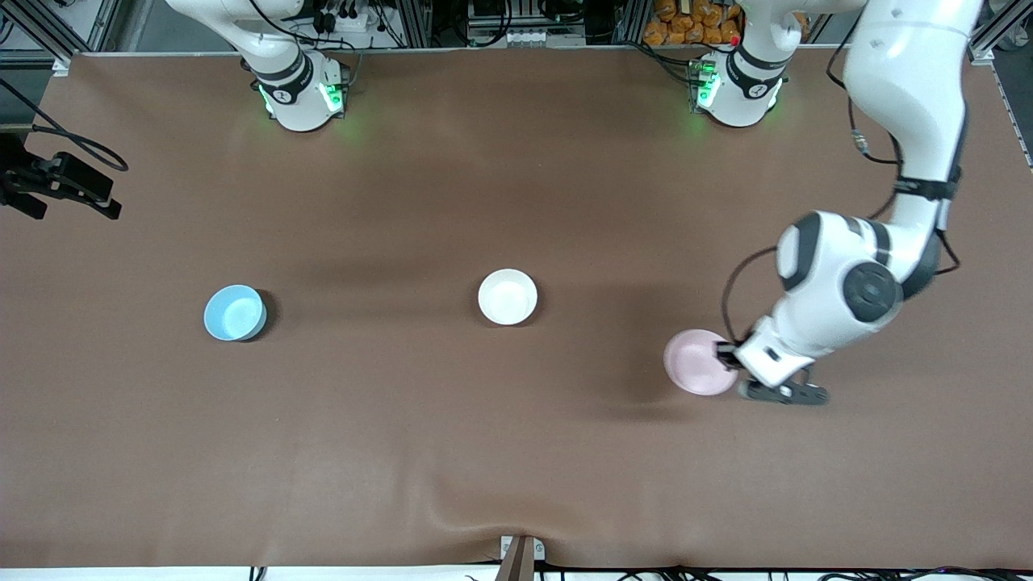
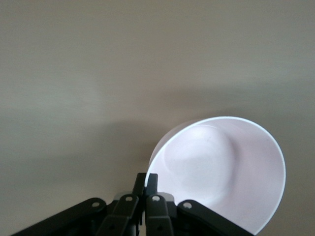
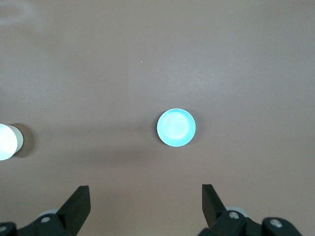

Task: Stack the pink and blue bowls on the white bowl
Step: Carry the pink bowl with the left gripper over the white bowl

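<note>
The pale pink bowl (image 1: 696, 363) is toward the left arm's end of the table. My left gripper (image 1: 725, 353) is shut on its rim. In the left wrist view the fingers (image 2: 146, 181) pinch the rim and the pink bowl (image 2: 221, 172) hangs tilted, above its shadow on the cloth. The white bowl (image 1: 508, 297) stands upright mid-table. The light blue bowl (image 1: 234, 312) stands toward the right arm's end. My right gripper (image 3: 145, 196) is open and empty, high over the table, at the left edge of the front view. Its wrist view shows the blue bowl (image 3: 176, 128) and the white bowl's edge (image 3: 6, 141).
A brown cloth (image 1: 516, 452) covers the table, with a ripple at the edge nearest the front camera. My black right gripper hangs at the right arm's end. Both arm bases (image 1: 299, 89) stand along the table edge farthest from the front camera.
</note>
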Available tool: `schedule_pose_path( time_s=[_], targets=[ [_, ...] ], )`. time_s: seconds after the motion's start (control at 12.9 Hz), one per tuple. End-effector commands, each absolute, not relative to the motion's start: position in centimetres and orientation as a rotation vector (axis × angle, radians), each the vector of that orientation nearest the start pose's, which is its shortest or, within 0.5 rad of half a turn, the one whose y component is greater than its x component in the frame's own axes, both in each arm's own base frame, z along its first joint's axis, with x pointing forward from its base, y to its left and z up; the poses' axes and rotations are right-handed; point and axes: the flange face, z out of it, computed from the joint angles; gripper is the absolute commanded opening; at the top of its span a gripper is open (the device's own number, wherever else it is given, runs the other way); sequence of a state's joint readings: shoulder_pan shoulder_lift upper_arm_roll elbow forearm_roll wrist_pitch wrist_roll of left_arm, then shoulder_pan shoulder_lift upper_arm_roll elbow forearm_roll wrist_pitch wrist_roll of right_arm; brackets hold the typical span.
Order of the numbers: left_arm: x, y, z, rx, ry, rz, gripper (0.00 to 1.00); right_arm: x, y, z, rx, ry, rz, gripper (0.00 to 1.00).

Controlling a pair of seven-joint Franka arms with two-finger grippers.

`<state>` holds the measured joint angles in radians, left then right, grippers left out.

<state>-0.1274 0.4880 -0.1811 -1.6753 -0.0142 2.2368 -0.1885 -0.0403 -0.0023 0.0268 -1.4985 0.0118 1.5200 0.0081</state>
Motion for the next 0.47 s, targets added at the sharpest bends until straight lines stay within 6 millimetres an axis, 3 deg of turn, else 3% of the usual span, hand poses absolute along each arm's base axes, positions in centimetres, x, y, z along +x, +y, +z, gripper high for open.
schedule_pose_path(
  time_s=[0.0,0.39],
  targets=[
    [62.4,-25.6,36.6,-3.286,0.114,-0.093,0.00,55.1,-0.7,66.0,-3.128,0.042,-0.048,1.00],
    [57.2,-37.2,38.2,-3.365,0.099,-0.043,0.00,55.2,-0.6,65.9,-3.129,0.035,-0.046,1.00]
  ],
)
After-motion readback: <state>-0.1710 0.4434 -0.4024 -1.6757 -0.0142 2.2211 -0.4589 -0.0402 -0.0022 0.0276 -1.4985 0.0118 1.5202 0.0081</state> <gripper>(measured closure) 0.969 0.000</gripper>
